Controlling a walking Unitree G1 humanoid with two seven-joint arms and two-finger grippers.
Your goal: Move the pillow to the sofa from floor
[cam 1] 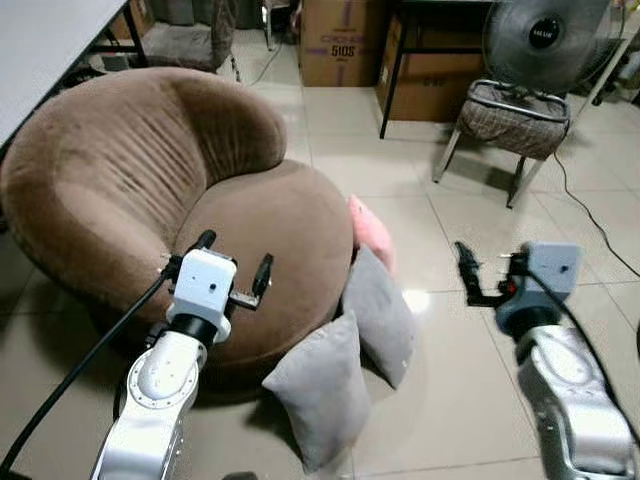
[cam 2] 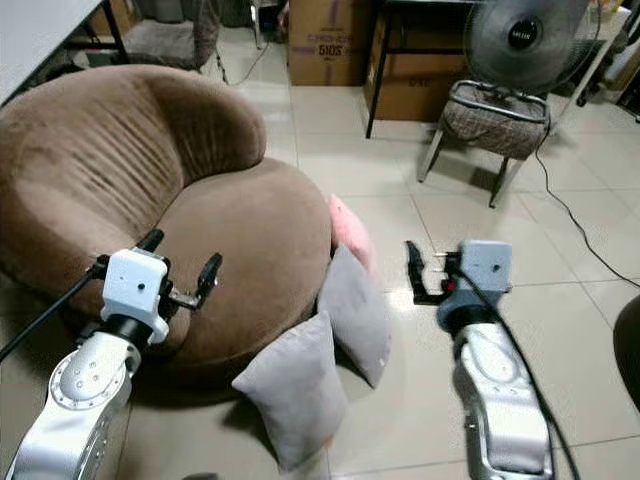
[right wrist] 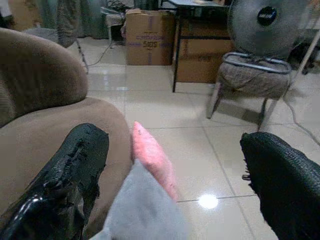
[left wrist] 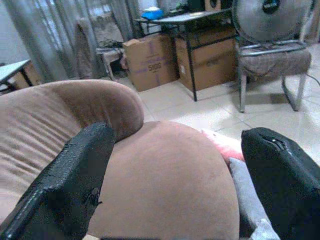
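So, left side first: a big round brown sofa (cam 1: pixel 150 200) is parked on the tiled floor (cam 1: pixel 470 340), and the left gripper (cam 1: pixel 234 262) is held over the front of its seat. Its fingers (left wrist: pixel 75 175) are spread wide with nothing between them; through the gap, the seat cushion and curved backrest can be seen in the left wrist view.

Just past the right-hand finger of that gripper, three pillows are propped on the floor against the sofa's edge: a grey pillow (cam 1: pixel 318 390) nearest the robot, a second grey pillow (cam 1: pixel 380 312) right behind it and touching it, and a pink pillow (cam 1: pixel 368 232) tucked furthest back against the sofa.

The right gripper (cam 1: pixel 478 272) is held above bare tile, to the right of the pillows and apart from them. Its fingers (right wrist: pixel 75 170) are also wide apart and empty; the pink pillow and the top of a grey one are framed between them.

Further back, cardboard boxes (cam 1: pixel 340 40), a padded chair (cam 1: pixel 515 120) and a standing fan (cam 1: pixel 545 38) can be made out.
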